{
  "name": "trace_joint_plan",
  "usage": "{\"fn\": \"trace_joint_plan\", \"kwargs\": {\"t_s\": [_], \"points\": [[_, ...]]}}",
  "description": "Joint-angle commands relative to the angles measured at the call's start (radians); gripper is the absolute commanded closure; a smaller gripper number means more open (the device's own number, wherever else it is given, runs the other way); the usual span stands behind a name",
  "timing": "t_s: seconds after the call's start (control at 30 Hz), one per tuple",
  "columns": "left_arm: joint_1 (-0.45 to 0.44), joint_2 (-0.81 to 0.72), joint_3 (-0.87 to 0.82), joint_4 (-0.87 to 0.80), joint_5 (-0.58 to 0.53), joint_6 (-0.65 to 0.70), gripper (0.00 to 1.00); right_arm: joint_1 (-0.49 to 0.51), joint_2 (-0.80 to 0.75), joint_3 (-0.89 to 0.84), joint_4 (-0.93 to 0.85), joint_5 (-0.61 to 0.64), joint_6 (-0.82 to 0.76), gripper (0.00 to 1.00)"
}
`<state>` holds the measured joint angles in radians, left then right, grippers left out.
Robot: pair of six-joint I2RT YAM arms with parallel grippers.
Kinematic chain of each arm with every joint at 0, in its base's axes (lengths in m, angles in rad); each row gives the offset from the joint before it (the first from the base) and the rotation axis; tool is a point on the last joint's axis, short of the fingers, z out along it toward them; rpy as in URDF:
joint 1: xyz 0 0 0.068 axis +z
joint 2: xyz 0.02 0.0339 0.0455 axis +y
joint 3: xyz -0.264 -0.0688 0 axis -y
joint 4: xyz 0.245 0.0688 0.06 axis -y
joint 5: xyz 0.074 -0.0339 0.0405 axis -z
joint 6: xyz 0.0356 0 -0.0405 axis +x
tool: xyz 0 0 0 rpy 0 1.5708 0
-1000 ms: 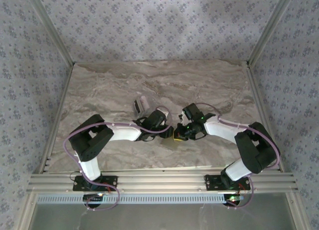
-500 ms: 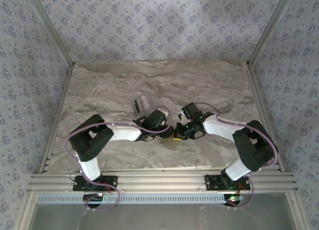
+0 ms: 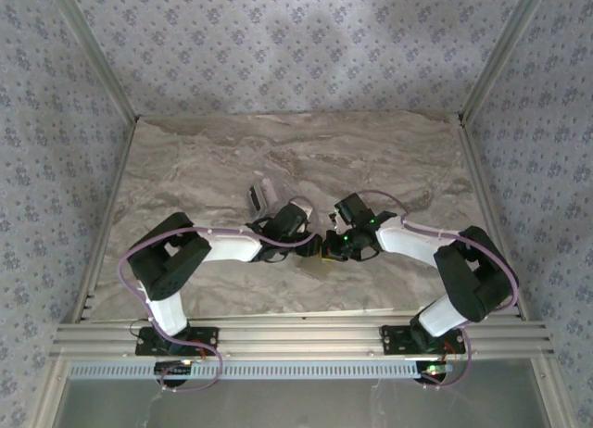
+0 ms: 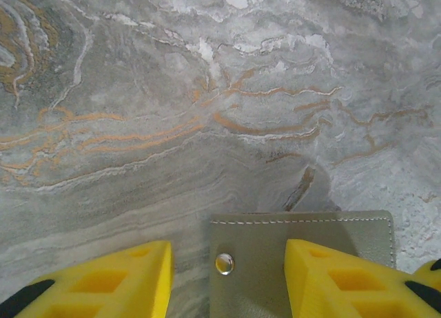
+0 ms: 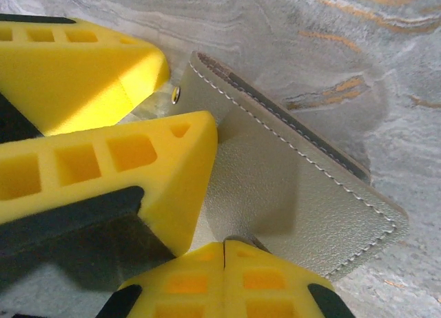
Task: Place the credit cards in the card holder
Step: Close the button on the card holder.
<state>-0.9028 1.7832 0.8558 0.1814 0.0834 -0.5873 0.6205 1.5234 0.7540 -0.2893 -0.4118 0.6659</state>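
Two arms meet tip to tip near the centre of the table (image 3: pixel 185 169). The left gripper (image 4: pixel 227 252) has its fingers spread: one lies over the grey-tan card holder (image 4: pixel 331 239), the other over bare table at the holder's 9 o'clock side. The right gripper (image 5: pixel 224 273) has its fingers pressed together, tips at the holder's edge; whether they pinch anything cannot be told. The credit cards (image 3: pixel 264 197) lie clustered farther back, at 11 o'clock from both grippers, apart from the holder.

Grey-tan, white-stitched card holder (image 4: pixel 303 252) with snap stud; pale credit cards (image 3: pixel 262 197) apart
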Motion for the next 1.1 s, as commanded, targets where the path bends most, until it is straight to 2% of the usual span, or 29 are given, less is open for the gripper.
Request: {"fn": "trace_joint_plan", "kwargs": {"t_s": [0.0, 0.1, 0.5, 0.63, 0.67, 0.77, 0.93, 1.07], "points": [[0.010, -0.011, -0.045, -0.019, 0.084, -0.015, 0.52, 0.017, 0.016, -0.037, -0.001, 0.096, -0.004, 1.00], [0.017, -0.046, -0.064, -0.018, 0.104, -0.013, 0.52, 0.029, 0.030, -0.037, 0.002, 0.112, -0.006, 1.00], [0.048, -0.181, -0.201, 0.010, 0.071, -0.037, 0.52, 0.044, 0.071, -0.018, -0.015, 0.131, -0.025, 1.00], [0.062, -0.243, -0.225, -0.005, 0.053, -0.040, 0.50, 0.053, 0.035, 0.001, -0.021, 0.150, -0.028, 0.99], [0.066, -0.261, -0.229, -0.017, 0.039, -0.040, 0.48, 0.054, 0.020, 0.010, -0.023, 0.154, -0.028, 0.92], [0.081, -0.348, -0.238, -0.090, -0.031, -0.035, 0.37, 0.057, -0.032, 0.035, -0.016, 0.154, -0.069, 0.61], [0.117, -0.505, -0.237, -0.236, -0.169, -0.029, 0.26, 0.058, -0.096, 0.091, -0.028, 0.150, -0.107, 0.32], [0.155, -0.672, -0.243, -0.352, -0.305, -0.035, 0.15, 0.057, -0.158, 0.124, -0.046, 0.153, -0.134, 0.15]]}}
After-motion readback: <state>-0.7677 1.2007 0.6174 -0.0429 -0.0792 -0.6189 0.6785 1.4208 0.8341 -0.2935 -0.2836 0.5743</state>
